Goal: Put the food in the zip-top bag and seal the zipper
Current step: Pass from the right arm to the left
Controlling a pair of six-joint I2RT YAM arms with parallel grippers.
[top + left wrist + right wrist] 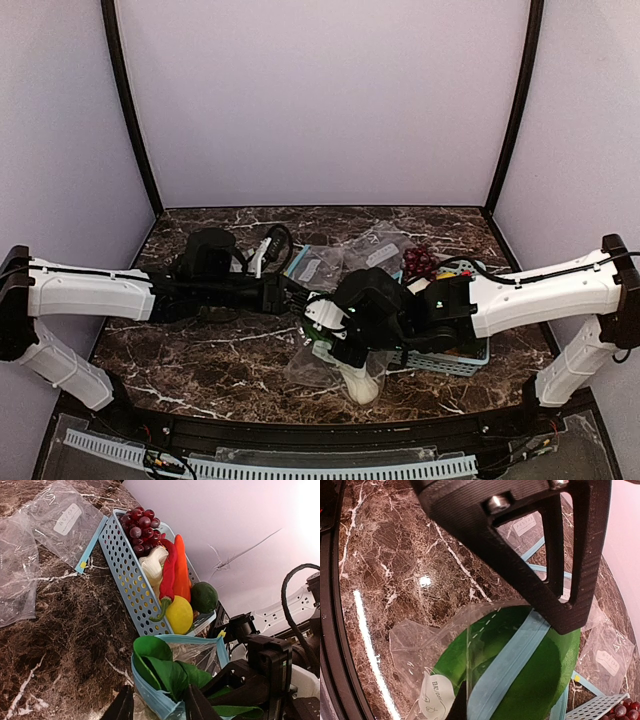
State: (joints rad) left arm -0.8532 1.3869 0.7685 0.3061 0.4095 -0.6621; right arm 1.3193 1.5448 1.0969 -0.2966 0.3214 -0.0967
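Observation:
The zip-top bag (pixel 420 640) is held up to the left of the basket with its mouth open. Its light-blue zipper (pixel 150 690) rings the green leaves of the large leafy vegetable (pixel 170 672), which sits partly inside. The white stalk (pixel 362 382) points toward the near edge. My left gripper (pixel 159 695) has its fingers apart, with the zipper rim between them. My right gripper (pixel 512 662) is closed on the leaves (pixel 540 680) at the bag's mouth. The red-orange tapered vegetable (pixel 182 565) is in the basket. In the top view, left gripper (pixel 298 298) and right gripper (pixel 335 330) meet at the bag.
The light-blue basket (pixel 125 565) holds purple grapes (pixel 140 522), a red pepper (pixel 170 575), a lemon (pixel 180 614) and a dark green fruit (pixel 204 596). Smaller clear bags (pixel 65 520) lie behind it on the marble table. The basket (pixel 450 362) sits under the right arm.

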